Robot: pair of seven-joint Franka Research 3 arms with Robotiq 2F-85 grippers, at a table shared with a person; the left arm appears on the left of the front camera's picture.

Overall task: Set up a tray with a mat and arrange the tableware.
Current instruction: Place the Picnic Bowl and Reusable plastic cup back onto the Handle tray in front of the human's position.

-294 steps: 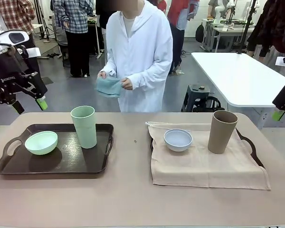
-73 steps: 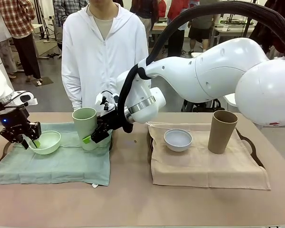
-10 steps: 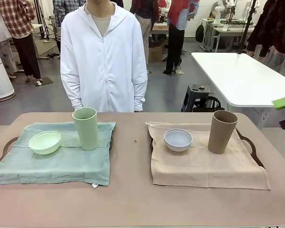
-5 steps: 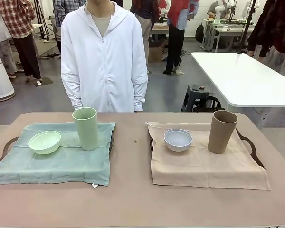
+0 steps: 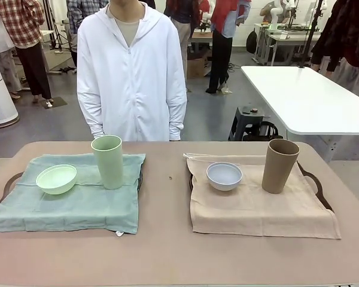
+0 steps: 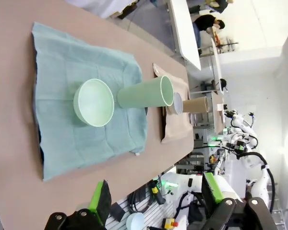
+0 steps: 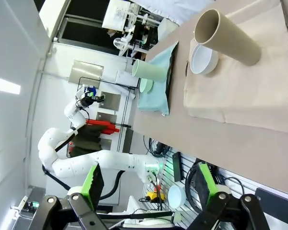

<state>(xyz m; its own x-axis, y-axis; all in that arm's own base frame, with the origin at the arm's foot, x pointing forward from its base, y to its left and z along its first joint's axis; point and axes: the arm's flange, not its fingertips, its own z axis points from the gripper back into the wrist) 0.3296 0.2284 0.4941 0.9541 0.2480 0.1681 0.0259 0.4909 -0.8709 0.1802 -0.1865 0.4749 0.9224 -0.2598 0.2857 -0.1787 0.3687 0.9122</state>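
On the left tray (image 5: 9, 180) lies a green mat (image 5: 78, 206) carrying a pale mint bowl (image 5: 56, 179) and an upright green tumbler (image 5: 108, 161). A beige mat (image 5: 257, 209) covers the right tray (image 5: 315, 180), where a greyish white bowl (image 5: 224, 176) and a tan tumbler (image 5: 279, 165) stand. My left gripper (image 6: 156, 199) is open, high above the table's left end, looking down on the mint bowl (image 6: 93, 102) and green tumbler (image 6: 146, 93). My right gripper (image 7: 149, 184) is open too, raised off the right end, facing the tan tumbler (image 7: 228, 38) and white bowl (image 7: 204, 59).
A person (image 5: 131, 72) in a white hooded jacket stands at the far edge behind the left tray, arms down. A strip of bare tabletop (image 5: 167, 257) runs along the near edge and between the trays. A white table (image 5: 305, 98) stands farther off at the right.
A second ago green fingertips showed at the left and right edges of the front view; both have drawn out of it. The tableware and mats have not moved.
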